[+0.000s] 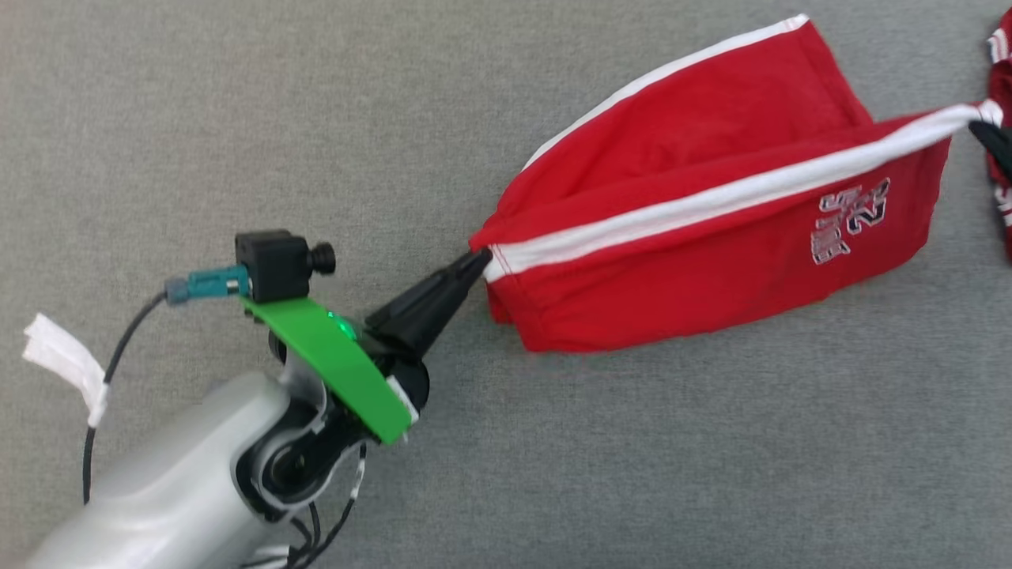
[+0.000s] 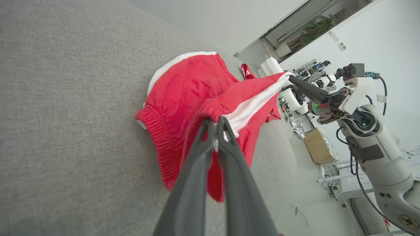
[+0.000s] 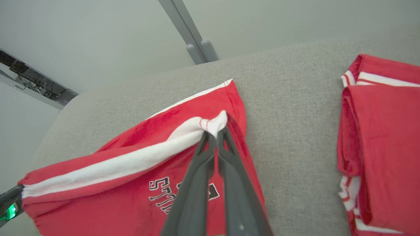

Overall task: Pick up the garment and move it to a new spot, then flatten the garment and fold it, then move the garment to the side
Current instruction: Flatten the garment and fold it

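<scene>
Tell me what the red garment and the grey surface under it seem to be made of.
Red garment: probably soft knit cotton, matte; it drapes and its waistband puckers. Grey surface: apparently woven upholstery cloth, matte; fine flecked weave.

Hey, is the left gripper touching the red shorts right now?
Touching. The left wrist view shows the left gripper shut on the red shorts at their white side stripe.

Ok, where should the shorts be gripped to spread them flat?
On the shorts, probably both ends of the white side stripe: waistband end from the left, leg hem from the right. The left gripper and right gripper pinch there, and the stripe runs taut between.
</scene>
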Motion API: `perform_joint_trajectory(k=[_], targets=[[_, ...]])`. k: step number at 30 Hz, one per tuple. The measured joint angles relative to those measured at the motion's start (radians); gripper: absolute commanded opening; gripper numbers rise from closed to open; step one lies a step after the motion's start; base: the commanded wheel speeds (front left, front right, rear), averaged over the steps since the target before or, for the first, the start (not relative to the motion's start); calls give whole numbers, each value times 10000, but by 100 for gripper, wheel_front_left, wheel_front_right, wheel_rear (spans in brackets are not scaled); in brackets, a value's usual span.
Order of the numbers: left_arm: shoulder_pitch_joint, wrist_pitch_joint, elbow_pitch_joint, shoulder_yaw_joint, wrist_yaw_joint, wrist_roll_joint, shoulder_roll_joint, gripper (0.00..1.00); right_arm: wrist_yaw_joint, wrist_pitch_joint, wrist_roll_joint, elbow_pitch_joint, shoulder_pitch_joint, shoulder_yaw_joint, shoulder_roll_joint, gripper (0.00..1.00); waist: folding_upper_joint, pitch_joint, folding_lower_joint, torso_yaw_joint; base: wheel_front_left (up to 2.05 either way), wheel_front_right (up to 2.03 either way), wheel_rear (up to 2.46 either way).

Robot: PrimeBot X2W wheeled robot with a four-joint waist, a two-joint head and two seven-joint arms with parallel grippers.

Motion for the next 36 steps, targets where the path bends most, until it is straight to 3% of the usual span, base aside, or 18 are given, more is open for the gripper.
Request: perform_joint_trajectory(k=[15, 16, 17, 18, 19, 20, 24, 27, 31, 36], targets=[[-1828, 205, 1741, 397, -36, -176, -1014, 0, 0, 909, -1122, 2249, -3930, 1181, 276, 0, 0, 1514, 0, 733, 0, 0, 0], [-1882, 203, 1852, 387, -36, -163, -1064, 0, 0, 855, -1204, 2414, -4095, 1216, 336, 45, 0, 1601, 0, 776, 0, 0, 0], [-1918, 188, 1942, 384, -36, -155, -1112, 10, 0, 756, -1273, 2535, -4210, 1243, 395, 100, 0, 1663, 0, 807, 0, 0, 0], [-1949, 161, 2033, 374, -36, -151, -1168, 38, 0, 644, -1348, 2660, -4335, 1285, 466, 100, 0, 1729, 0, 845, 0, 0, 0], [-1975, 148, 2096, 349, -36, -134, -1214, 54, 0, 510, -1390, 2750, -4420, 1321, 522, 100, 0, 1782, 0, 879, 0, 0, 0], [-1981, 94, 2163, 320, -36, -98, -1244, 100, 0, 382, -1411, 2821, -4476, 1373, 573, 100, 0, 1816, 0, 909, 0, 0, 0], [-1965, -407, 2426, 222, -36, 303, -1233, 100, 0, -316, -1406, 2740, -4354, 1599, 594, 100, 0, 1742, 0, 933, 0, 0, 0], [-1783, -1160, 2686, 267, 48, 1081, -1091, 100, 0, -1653, -1436, 2247, -3833, 1791, 489, 100, 0, 1533, 0, 887, 0, 0, 0], [-1035, -1482, 2717, 991, 861, 2405, -991, 100, 0, -3273, -1645, 1896, -2849, 2247, 479, 100, 0, 1146, 0, 755, 0, 0, 0], [996, -1524, 1580, 3336, 2008, 5200, -1528, 100, 0, -5005, -1900, 2056, -1709, 2719, 635, 100, 0, 474, 0, 570, 0, 0, 0]])
